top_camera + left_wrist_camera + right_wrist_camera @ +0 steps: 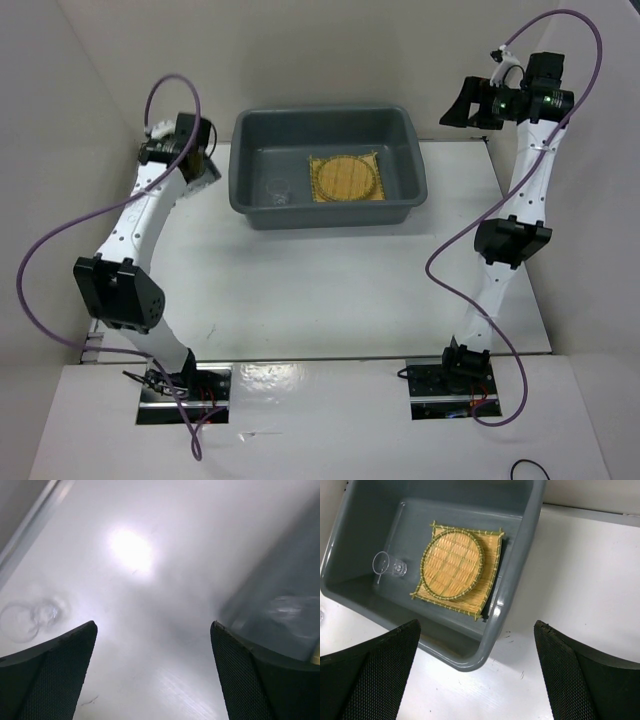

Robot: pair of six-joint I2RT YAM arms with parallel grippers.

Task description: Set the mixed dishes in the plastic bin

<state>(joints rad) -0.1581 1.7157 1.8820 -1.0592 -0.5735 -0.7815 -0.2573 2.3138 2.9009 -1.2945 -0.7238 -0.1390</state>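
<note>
White tabletop, pale walls round it, seen from above plus 2 wrist cams. Count: 1 bin, 1 square mat, 1 round disc, 2 clear cups, 2 grippers.

L gripper: fingers spread wide, nothing between them, touching nothing. It hangs over bare table just left of the bin. A glass cup sits on the table near the left-hand finger in that view; blurred, so its pose is unclear.

R gripper: fingers also wide apart and empty, raised beside the bin's right end.

Plastic bin: dark grey, rectangular, rounded corners, flared rim, at far centre of the table. Inside, on the right half of the floor, lies a yellow slatted mat, flat, w/ a green-edged yellow-orange woven disc on top. Second cup stands upright just left of the mat.
</note>
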